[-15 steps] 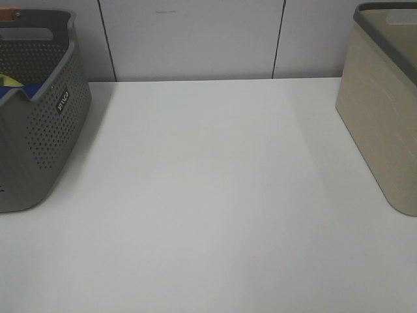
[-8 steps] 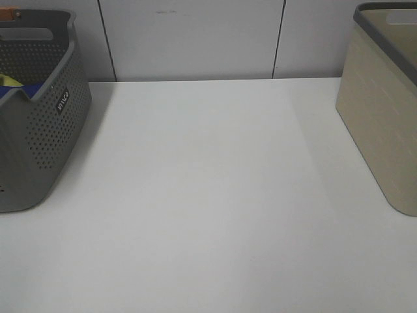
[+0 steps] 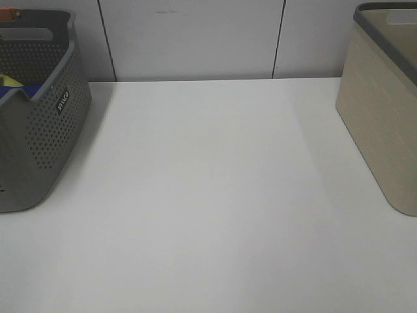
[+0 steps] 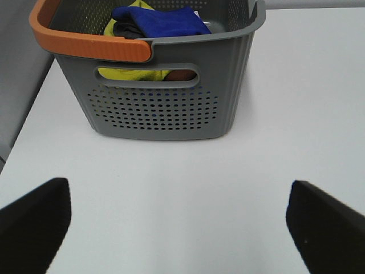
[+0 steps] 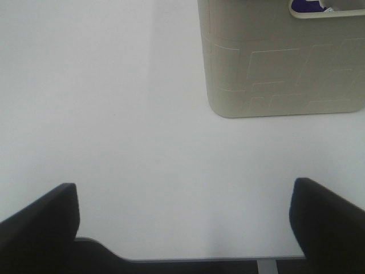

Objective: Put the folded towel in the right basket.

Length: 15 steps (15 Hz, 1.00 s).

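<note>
The right basket [image 3: 381, 124] is a beige bin with a dark grey rim at the table's right edge; it also shows in the right wrist view [image 5: 282, 63]. Through its handle cut-out I see a patch of the deep-purple folded towel [image 5: 305, 5] with a bit of white beside it, inside the bin. My right gripper [image 5: 182, 225] is open and empty, over the bare table a short way from the bin. My left gripper [image 4: 179, 228] is open and empty, facing the grey basket. Neither gripper shows in the exterior high view.
A grey perforated basket [image 3: 39, 130] with an orange handle [image 4: 85, 45] stands at the table's left, holding blue [image 4: 159, 20] and yellow [image 4: 134, 73] cloths. The white table [image 3: 208, 195] lies between the two baskets. A panelled wall runs behind.
</note>
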### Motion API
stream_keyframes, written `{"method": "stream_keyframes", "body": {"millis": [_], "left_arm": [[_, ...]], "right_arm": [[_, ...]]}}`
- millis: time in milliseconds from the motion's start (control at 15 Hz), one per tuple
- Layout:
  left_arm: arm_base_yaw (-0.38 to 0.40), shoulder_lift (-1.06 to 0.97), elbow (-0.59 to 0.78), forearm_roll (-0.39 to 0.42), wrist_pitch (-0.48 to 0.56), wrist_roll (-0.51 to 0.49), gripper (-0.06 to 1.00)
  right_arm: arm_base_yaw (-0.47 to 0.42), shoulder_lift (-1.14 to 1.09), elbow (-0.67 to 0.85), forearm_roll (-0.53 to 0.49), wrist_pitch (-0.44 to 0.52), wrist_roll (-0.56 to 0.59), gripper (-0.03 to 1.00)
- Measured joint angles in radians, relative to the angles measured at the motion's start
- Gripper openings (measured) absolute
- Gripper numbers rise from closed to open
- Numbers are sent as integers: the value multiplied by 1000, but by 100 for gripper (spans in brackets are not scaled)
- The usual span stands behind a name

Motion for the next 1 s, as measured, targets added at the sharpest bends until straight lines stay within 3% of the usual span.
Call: {"method": "stream_keyframes", "body": {"millis": [1000], "left_arm": [[0, 0, 0, 0, 0, 0, 99]], "right_arm": [[0, 0, 0, 0, -3, 1, 96]]}}
